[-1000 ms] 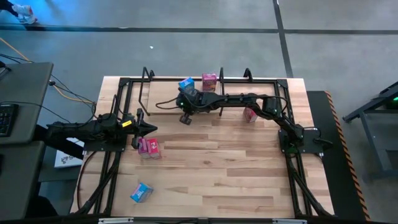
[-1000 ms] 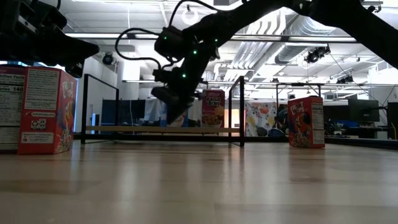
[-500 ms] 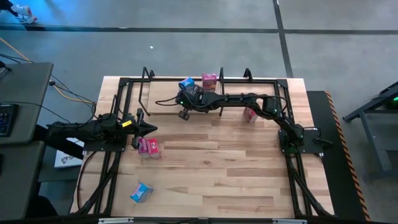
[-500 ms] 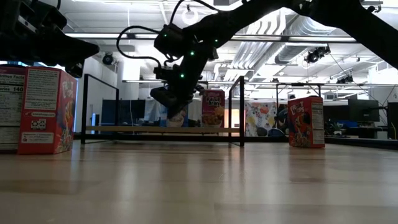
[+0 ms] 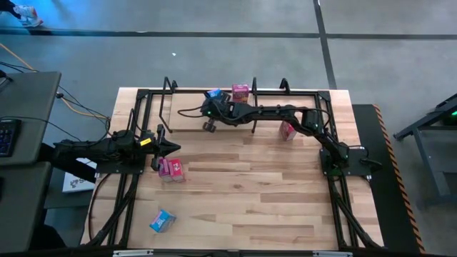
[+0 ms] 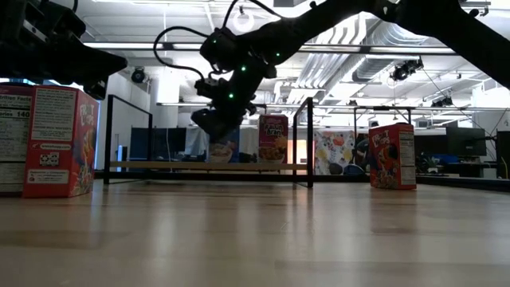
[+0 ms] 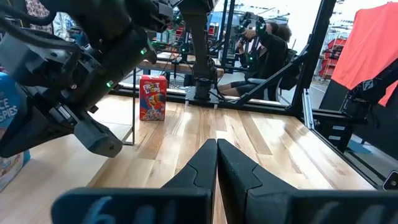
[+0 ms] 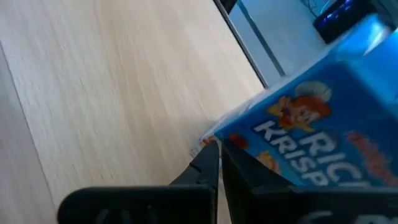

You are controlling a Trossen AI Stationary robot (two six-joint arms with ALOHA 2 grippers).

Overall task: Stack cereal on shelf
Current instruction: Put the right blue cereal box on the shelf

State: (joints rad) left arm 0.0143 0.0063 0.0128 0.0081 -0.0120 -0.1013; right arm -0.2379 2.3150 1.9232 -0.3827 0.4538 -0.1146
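Note:
The shelf (image 5: 187, 118) stands at the table's far edge. A blue cereal box (image 5: 213, 93) and a pink one (image 5: 240, 93) stand on its board; both also show in the low view, blue (image 6: 221, 150) and pink (image 6: 272, 139). My right gripper (image 5: 212, 107) reaches over the shelf from the right. It is shut, with its tips at the blue box (image 8: 311, 124). My left gripper (image 5: 171, 148) is shut and empty over the table's left side, just beyond a pink box (image 5: 170, 169). My right gripper's shut fingertips (image 8: 210, 155) meet the blue box at the lower corner (image 8: 214, 138) of its printed front. They come from the table's near side, slanting down. The box stands on its base on the shelf board and is not gripped.
A pink box (image 5: 287, 131) stands on the table right of the shelf, under my right arm. Another blue box (image 5: 162, 220) lies near the front left corner. The shelf's black end rails (image 6: 309, 142) stand upright. Bare planks lie in the table's middle and front right.
My right gripper has gone toward the table's far edge, up against the blue box on the shelf. The box has shifted slightly farther back with it.

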